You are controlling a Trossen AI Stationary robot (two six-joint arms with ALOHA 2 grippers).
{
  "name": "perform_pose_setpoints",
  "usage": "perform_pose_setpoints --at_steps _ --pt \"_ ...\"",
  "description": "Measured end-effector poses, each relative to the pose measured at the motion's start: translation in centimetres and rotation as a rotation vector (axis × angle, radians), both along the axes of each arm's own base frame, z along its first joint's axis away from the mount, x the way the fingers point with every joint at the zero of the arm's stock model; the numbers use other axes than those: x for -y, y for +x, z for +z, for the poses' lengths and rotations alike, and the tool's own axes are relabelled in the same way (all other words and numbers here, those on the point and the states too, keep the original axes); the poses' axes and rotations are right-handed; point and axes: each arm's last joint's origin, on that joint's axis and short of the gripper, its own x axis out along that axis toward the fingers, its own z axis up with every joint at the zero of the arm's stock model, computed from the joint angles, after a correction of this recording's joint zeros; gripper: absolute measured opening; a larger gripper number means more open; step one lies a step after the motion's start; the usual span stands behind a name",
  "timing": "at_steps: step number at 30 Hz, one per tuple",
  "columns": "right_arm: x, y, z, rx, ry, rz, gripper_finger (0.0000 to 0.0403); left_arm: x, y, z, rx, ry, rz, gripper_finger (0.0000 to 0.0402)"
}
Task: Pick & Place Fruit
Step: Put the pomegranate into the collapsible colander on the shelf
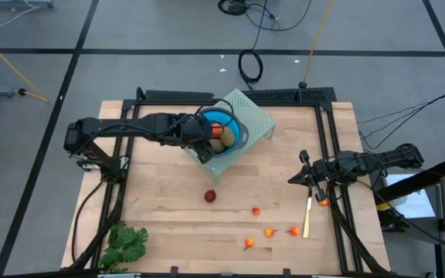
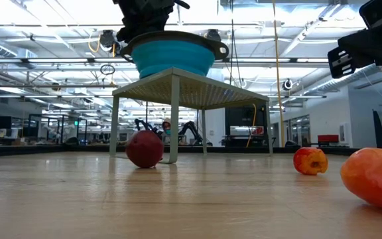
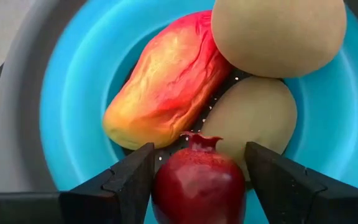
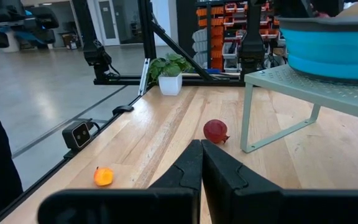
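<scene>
A blue bowl (image 1: 236, 131) stands on a pale green perforated stand (image 1: 255, 116). In it lie a red-orange long piece (image 3: 166, 87) and two olive-brown ovals (image 3: 278, 34), (image 3: 253, 115). My left gripper (image 1: 205, 140) (image 3: 197, 177) is over the bowl's near-left rim, shut on a dark-red ball (image 3: 197, 186). A second dark-red ball (image 1: 210, 196) (image 2: 144, 148) (image 4: 215, 131) rests on the table. Several tiny orange-red pieces (image 1: 270, 232) lie near the table's near edge. My right gripper (image 1: 306, 174) (image 4: 201, 158) hovers shut near the right edge, touching nothing. My left gripper pinches the dark-red ball at its two sides (image 3: 160, 186), one finger (image 3: 129, 180) on each side, its small crown (image 3: 197, 140) pointing away from the wrist. The ball is lifted clear, just above the fruit in the bowl.
A thin yellow stick (image 1: 307, 216) lies near the right gripper, an orange piece (image 1: 324, 202) beside it. A leafy green bunch (image 1: 126, 243) sits at the near-left corner. Bare wood lies between the stand and the scattered pieces. The stand's legs (image 2: 174, 119) rise from the table.
</scene>
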Motion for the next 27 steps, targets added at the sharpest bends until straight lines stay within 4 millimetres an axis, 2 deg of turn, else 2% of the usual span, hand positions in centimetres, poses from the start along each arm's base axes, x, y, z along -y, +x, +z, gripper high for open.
perform_pose_setpoints --at_steps 7,17,27 --pt "0.0 0.0 0.0 0.000 0.000 0.000 0.0000 0.0 -0.4 0.8 0.027 0.004 0.001 0.0277" --pt "0.0 0.0 0.0 0.000 0.000 0.000 0.0000 0.0 -0.7 4.0 0.117 0.037 0.022 0.0276" --pt "0.0 0.0 0.0 0.000 0.000 0.000 0.0000 2.1 -0.7 6.9 0.218 0.014 -0.040 0.0275"
